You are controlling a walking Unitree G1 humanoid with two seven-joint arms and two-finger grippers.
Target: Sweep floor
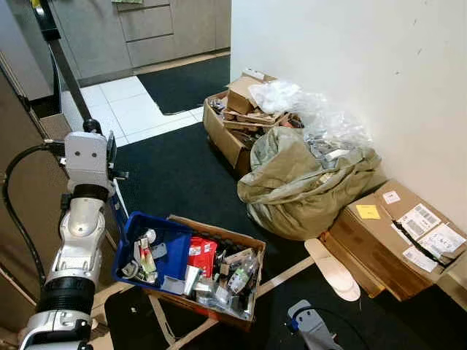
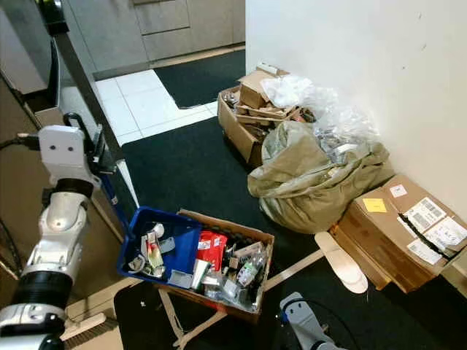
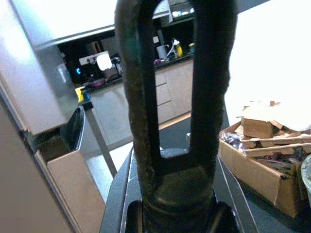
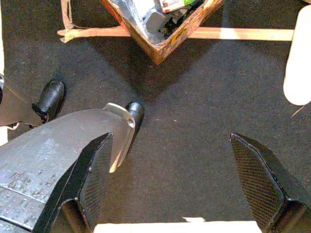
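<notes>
Left pincer (image 3: 177, 82) is raised, fingers together around what seems a black dustpan handle (image 1: 62, 62); right pincer (image 4: 180, 179) hangs spread above the dark floor (image 4: 204, 97). Bristles (image 2: 86, 326) lie near the cluttered box (image 2: 219, 270). Best sweep with short strokes, clear of it.

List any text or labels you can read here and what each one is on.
None can be read.
White shipping labels on the cardboard box by the wall: print and barcodes too small.
Yellow sticky note on the same box: looks blank.
Red packet in the open carton: print blurred.
</notes>
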